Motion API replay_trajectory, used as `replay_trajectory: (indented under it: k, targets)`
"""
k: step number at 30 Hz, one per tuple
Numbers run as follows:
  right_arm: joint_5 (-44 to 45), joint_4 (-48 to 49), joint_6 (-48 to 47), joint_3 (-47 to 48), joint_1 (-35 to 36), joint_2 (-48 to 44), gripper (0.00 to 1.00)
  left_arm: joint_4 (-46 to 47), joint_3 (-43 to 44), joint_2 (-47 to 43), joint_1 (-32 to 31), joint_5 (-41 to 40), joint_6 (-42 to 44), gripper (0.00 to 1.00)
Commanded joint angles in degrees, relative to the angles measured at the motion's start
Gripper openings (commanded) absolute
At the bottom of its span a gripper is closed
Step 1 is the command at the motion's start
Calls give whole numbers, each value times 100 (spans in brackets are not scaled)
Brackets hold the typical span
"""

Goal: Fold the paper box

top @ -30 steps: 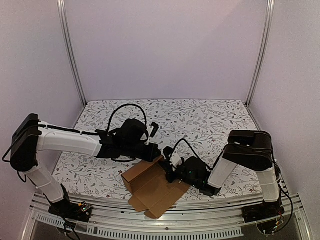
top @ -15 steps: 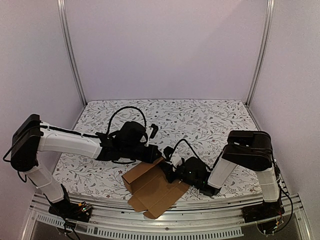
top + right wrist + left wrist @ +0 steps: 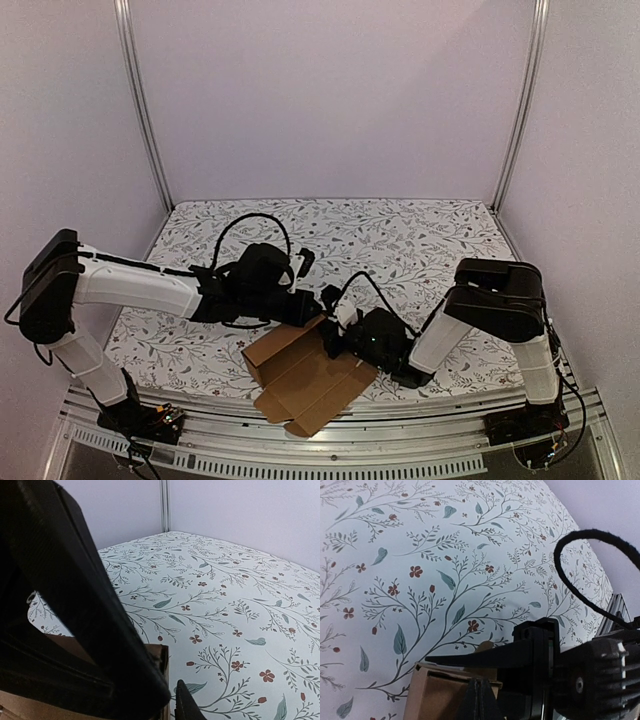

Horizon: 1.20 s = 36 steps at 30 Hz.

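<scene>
The paper box (image 3: 300,375) is plain brown cardboard, partly formed, lying near the table's front edge with a flat flap toward me. My left gripper (image 3: 308,312) is at its far right corner. In the left wrist view the fingers (image 3: 479,682) are pressed together, their tips just over the box's rim (image 3: 437,695). My right gripper (image 3: 332,338) comes at the same corner from the right. Its jaws (image 3: 172,700) stand narrowly apart either side of the box's upright wall (image 3: 162,655), closing on it. The right gripper's dark body crosses the left wrist view.
A floral cloth (image 3: 420,250) covers the table. Metal posts (image 3: 140,110) and pale walls enclose the back and sides, and a metal rail (image 3: 330,450) runs along the front. A black cable (image 3: 580,535) loops over the left wrist.
My right gripper has shifted slightly and opened a little, and is closing again on the wall. The left arm has stayed in place. The box has barely moved.
</scene>
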Motion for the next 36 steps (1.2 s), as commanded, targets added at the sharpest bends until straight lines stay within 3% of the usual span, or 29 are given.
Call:
replay_trajectory:
  k: [1, 2, 10, 13, 16, 26, 27, 31, 36]
  targets:
    - [226, -228, 8, 125, -4, 146, 5, -395, -183, -79, 1, -70, 6, 0]
    - [221, -277, 7, 138, -6, 151, 0, -397, -185, -90, 1, -76, 0, 0]
    - [300, -213, -98, 131, 62, 160, 0, -503, -164, -273, 1, -114, -34, 0]
    - [303, -220, -77, 131, 81, 175, 16, -544, -139, -281, 1, -122, -14, 0]
    - [331, -275, -89, 137, 115, 193, 22, -555, -150, -286, 1, -129, -32, 0]
    - [540, -427, -116, 248, 181, 308, 25, -528, -150, -277, 1, -104, -45, 0]
    - [550, -426, -123, 260, 183, 317, 23, -532, -150, -277, -2, -99, -47, 0]
    - [532, -435, -172, 289, 180, 307, 0, -556, -141, -274, -1, -89, -50, 0]
    - [514, -448, -216, 315, 185, 293, 0, -582, -128, -294, 1, -102, -40, 0]
